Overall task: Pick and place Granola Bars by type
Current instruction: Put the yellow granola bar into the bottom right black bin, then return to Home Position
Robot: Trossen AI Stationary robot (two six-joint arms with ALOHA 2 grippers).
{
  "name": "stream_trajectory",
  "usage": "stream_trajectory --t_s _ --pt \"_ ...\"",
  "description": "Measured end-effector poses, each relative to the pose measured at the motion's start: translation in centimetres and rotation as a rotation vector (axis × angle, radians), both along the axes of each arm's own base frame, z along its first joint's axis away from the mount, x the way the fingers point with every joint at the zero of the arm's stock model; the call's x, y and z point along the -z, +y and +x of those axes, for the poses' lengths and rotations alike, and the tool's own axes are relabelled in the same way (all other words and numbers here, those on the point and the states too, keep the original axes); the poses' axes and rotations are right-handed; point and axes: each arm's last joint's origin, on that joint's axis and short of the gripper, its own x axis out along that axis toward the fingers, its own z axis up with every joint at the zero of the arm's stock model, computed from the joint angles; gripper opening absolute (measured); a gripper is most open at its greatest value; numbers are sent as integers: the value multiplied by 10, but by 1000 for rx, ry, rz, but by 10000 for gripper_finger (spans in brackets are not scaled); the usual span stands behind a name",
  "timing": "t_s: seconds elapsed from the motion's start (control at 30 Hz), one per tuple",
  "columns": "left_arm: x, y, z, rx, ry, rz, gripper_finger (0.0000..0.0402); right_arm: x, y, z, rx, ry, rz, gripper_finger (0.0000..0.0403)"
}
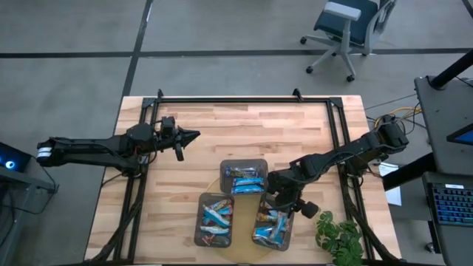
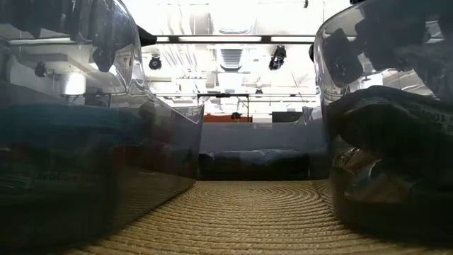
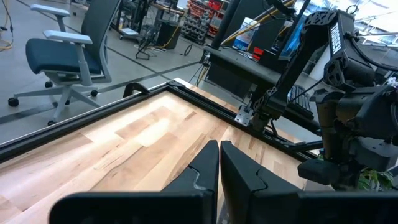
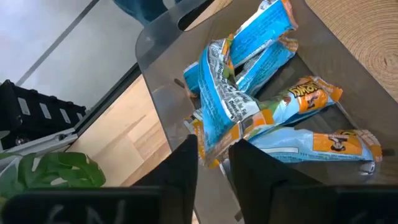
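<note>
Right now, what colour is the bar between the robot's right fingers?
The bar is bright blue with white print and orange ends, best seen in the right wrist view.

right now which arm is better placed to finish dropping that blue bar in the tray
Right. The right gripper hangs over the right-hand tray, a blue bar standing between its parted fingers. The left gripper is shut, over bare table far from the trays.

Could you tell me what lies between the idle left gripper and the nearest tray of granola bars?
In the high view, only bare wooden table separates the left gripper from the tray.
</note>
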Motion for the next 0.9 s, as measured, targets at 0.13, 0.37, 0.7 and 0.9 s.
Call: stream_trajectory --t_s 0.13,0.37,0.7,0.9 --pt "0 0 0 0 0 0 0 0 0 0 0 0 -1 106" --pt "0 0 0 0 0 0 0 1 -1 0 19 -9 -41 113" --pt "0 0 0 0 0 0 0 2 -8 3 78 -40 -141 113" --pt "0 0 0 11 0 -1 0 -5 -13 6 116 -52 -148 97"
